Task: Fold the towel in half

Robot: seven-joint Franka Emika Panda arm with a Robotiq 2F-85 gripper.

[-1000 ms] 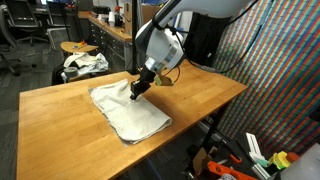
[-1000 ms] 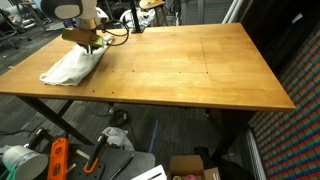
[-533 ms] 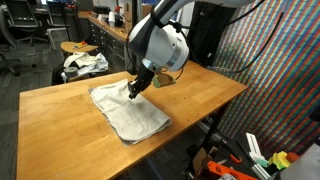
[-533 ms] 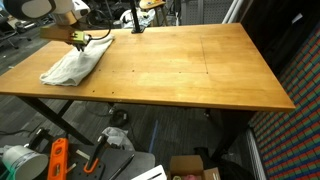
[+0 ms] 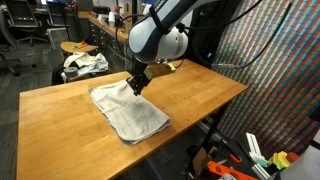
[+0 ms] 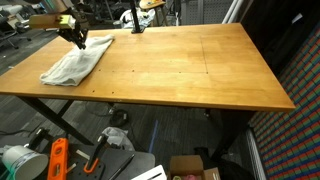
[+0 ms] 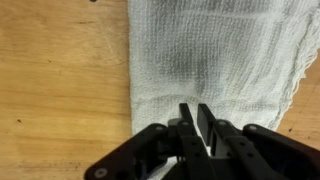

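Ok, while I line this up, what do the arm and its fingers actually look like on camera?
The arm is white, built of rounded segments with darker bands at the joints, and ends in a bulky pale rounded wrist housing. Below that is a black gripper. In the wrist view, its two fingers are narrow black bars, with black linkage pieces spreading to either side. No markings are legible.

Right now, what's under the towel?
The towel lies on the wooden table, with bare wood showing beside it. The wood right beneath it, and anything flat there, is covered.
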